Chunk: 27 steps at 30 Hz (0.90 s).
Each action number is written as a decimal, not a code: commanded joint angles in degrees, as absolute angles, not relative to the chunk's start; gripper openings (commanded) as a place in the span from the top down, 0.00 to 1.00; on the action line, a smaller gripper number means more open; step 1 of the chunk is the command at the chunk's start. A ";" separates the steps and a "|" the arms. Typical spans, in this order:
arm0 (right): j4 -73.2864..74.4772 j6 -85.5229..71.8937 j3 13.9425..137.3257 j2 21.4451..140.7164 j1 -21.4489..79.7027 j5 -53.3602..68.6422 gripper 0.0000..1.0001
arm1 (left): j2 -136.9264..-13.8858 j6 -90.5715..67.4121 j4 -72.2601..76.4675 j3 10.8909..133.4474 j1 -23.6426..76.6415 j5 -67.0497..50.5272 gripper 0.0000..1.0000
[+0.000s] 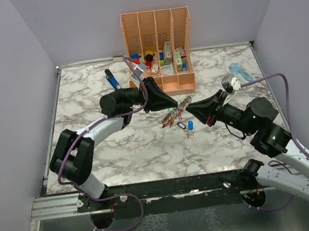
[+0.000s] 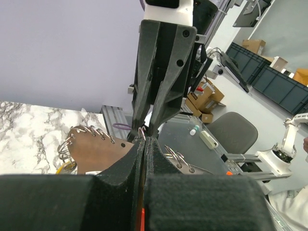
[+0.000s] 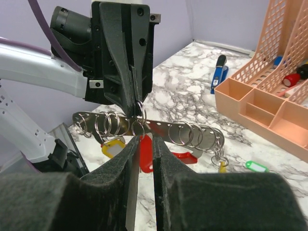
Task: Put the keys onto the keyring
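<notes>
The keyring is a metal strip [image 3: 168,129] carrying several split rings, with a red curved clip [image 3: 185,156] under it. It is held in the air between both arms [image 1: 179,105]. My left gripper [image 1: 176,105] is shut on the strip, pinching it from the side. A red key [image 3: 146,154] and a yellow key [image 3: 111,147] hang from the rings. My right gripper [image 3: 145,139] is nearly closed just under the strip. The red key's head is at its tips and there is nothing between its fingers. A green key [image 3: 255,166] and a blue key [image 1: 190,125] lie on the table.
A peach slotted organizer [image 1: 154,15] with small coloured items stands at the back of the marble table [image 1: 92,157]. A long blue pen-like tool [image 1: 112,79] lies to its left. A pale blue object [image 1: 239,71] lies at the right, beside the right arm.
</notes>
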State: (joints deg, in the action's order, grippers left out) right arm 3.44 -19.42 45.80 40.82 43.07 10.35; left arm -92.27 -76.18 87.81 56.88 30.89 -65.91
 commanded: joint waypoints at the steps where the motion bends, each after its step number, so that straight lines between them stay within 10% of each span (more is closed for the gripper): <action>1: 8.77 -16.97 48.60 37.24 43.23 5.83 0.82 | -91.97 -76.51 102.82 58.25 31.25 -63.20 1.00; 27: 5.77 -14.85 52.91 44.02 43.20 9.50 0.80 | -91.28 -75.88 102.77 57.43 31.82 -63.50 1.00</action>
State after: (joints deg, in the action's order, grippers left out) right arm 6.44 -15.62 51.29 44.47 43.07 8.64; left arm -92.27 -76.18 87.81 56.88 31.62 -65.49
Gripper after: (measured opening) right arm 0.201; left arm 0.012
